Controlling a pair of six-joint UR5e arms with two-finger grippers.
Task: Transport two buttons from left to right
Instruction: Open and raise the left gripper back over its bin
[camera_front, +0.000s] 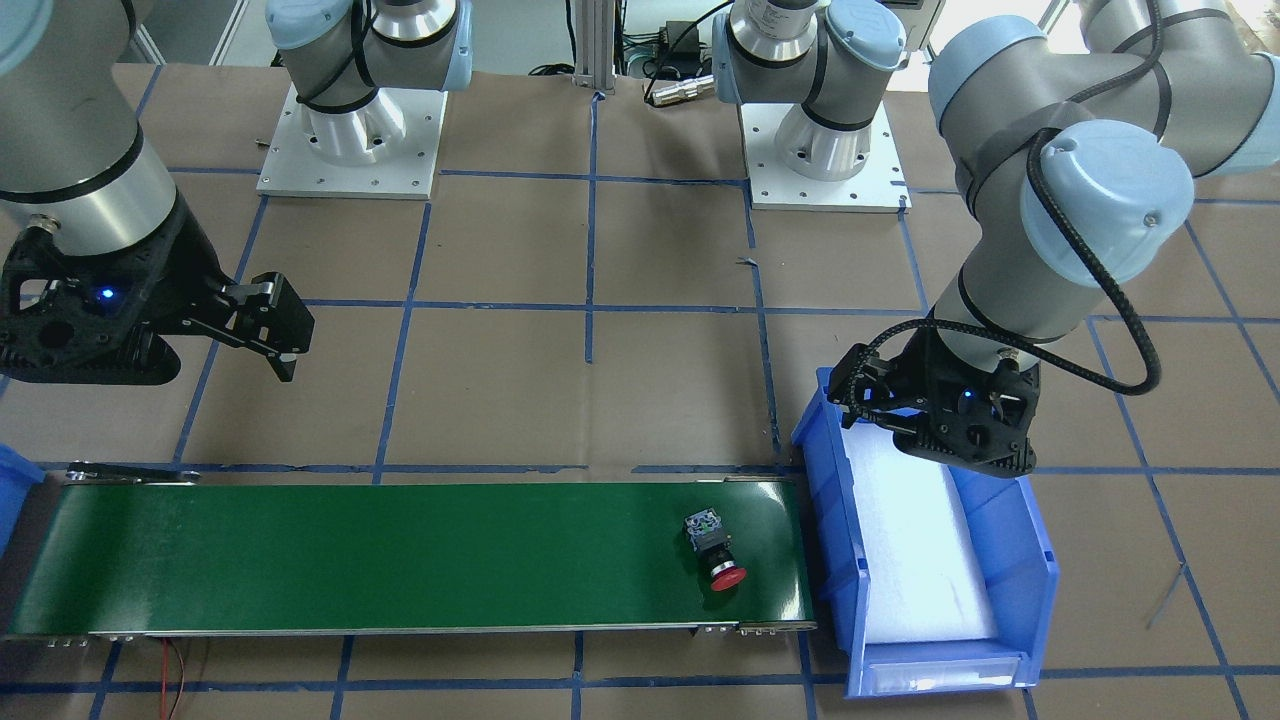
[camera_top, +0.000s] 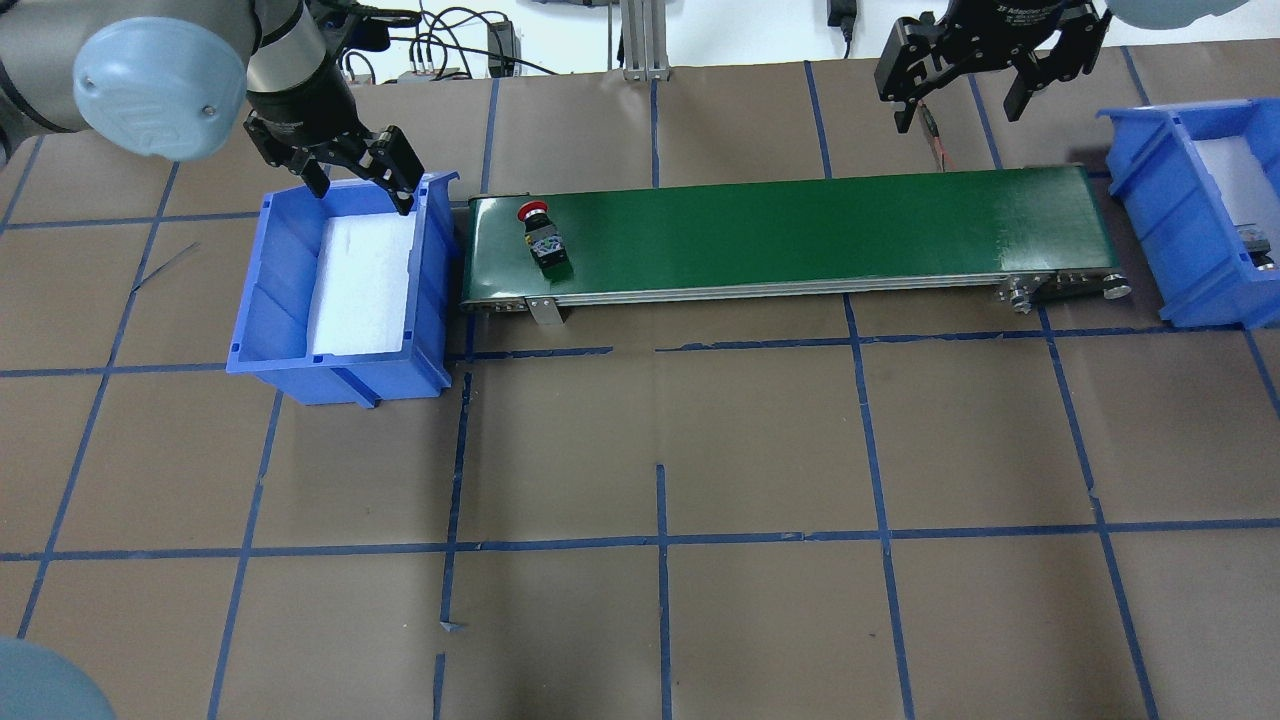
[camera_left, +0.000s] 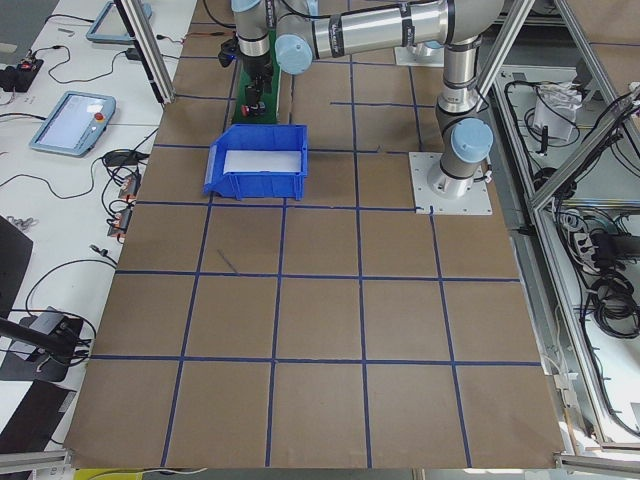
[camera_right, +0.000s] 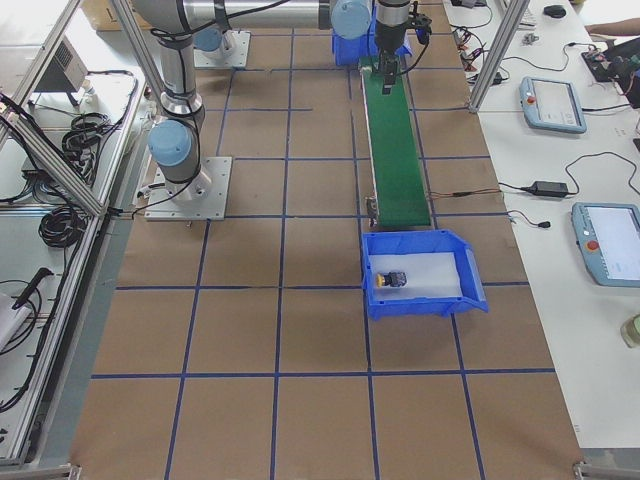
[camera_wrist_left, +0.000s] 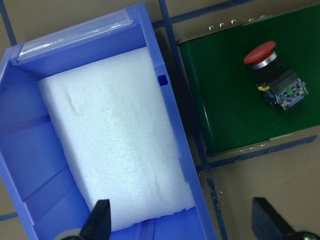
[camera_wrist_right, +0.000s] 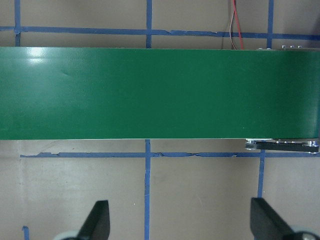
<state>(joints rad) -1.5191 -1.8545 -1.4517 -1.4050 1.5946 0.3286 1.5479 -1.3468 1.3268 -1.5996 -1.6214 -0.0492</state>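
L gripper (camera_top: 358, 178) hangs spread wide, empty, over L blue bin (camera_top: 268, 300) w/ white foam. R gripper (camera_top: 962, 92) is likewise spread, just past green belt (camera_top: 800, 230), far side, near its R end. Red button (camera_top: 540, 236) lies on its side at belt's L end; 2nd button (camera_right: 392, 280) sits in R blue bin (camera_right: 425, 308).

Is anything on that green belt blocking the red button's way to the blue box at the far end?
Nothing visible does. The red button lies on its side near the left end of the green belt, which is bare from there to the right blue box. The right claw hangs open, raised clear of the belt.
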